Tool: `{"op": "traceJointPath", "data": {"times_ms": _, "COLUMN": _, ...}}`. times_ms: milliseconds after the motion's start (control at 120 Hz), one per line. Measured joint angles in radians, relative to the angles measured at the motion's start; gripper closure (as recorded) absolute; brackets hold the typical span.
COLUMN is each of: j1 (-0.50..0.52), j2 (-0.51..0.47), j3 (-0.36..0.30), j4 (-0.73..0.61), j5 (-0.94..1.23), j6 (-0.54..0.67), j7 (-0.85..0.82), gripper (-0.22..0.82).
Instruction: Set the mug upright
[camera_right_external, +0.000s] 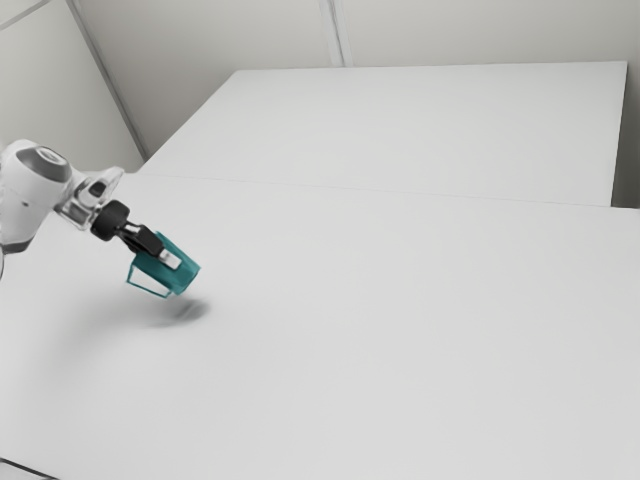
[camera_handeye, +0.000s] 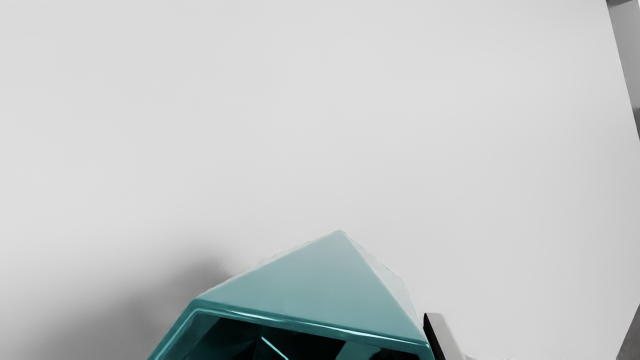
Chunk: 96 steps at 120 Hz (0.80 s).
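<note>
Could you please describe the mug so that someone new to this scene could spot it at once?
On the big white table, look toward the exterior view's left, where the arm's black gripper reaches in. The mug hangs tilted there, above its shadow. Its teal colour, faceted sides and thin angular handle distinguish it from the black gripper.
</note>
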Motion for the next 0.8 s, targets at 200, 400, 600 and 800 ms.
{"op": "traceJointPath", "data": {"times_ms": 200, "j1": -0.088, "j2": -0.039, "j3": -0.039, "j4": 0.015, "j5": 0.171, "j6": 0.035, "j7": -0.096, "gripper": 0.78}}
{"op": "traceJointPath", "data": {"times_ms": 400, "j1": -0.092, "j2": -0.062, "j3": -0.144, "j4": 0.019, "j5": 0.359, "j6": 0.091, "j7": -0.207, "gripper": 0.78}}
{"op": "traceJointPath", "data": {"times_ms": 600, "j1": -0.124, "j2": -0.072, "j3": -0.219, "j4": 0.016, "j5": 0.490, "j6": 0.165, "j7": -0.304, "gripper": 0.78}}
{"op": "traceJointPath", "data": {"times_ms": 800, "j1": -0.184, "j2": -0.069, "j3": -0.226, "j4": 0.005, "j5": 0.589, "j6": 0.257, "j7": -0.380, "gripper": 0.78}}
